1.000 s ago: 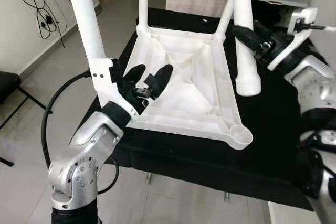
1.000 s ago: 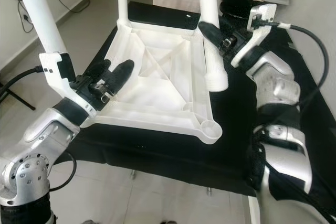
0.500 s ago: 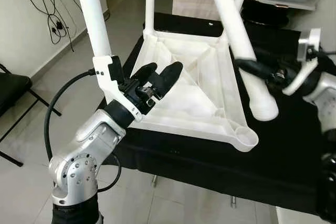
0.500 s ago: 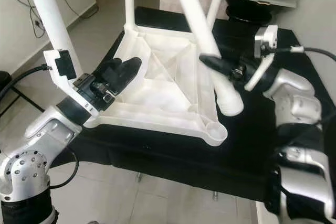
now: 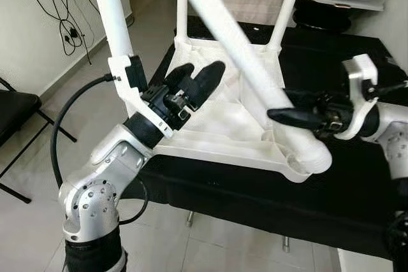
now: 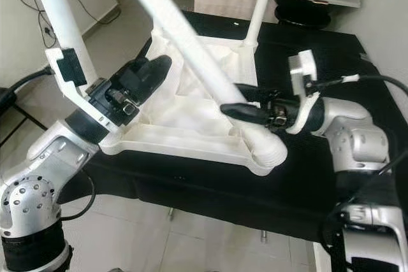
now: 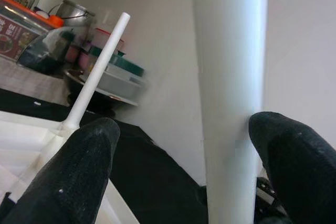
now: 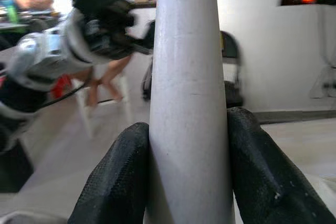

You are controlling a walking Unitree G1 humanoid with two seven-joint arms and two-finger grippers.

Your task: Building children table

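Bright, even daylight; wrist-view backgrounds softly blurred.

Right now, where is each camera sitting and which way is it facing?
Left eye view: on the head, looking down at the upturned table top; left gripper, right gripper.
Right eye view: same head, same scene.
Left wrist view: along open fingers past a white leg.
Right wrist view: along fingers clamping the loose leg.
Shared: the loose leg, seen by both eyes and the right wrist.
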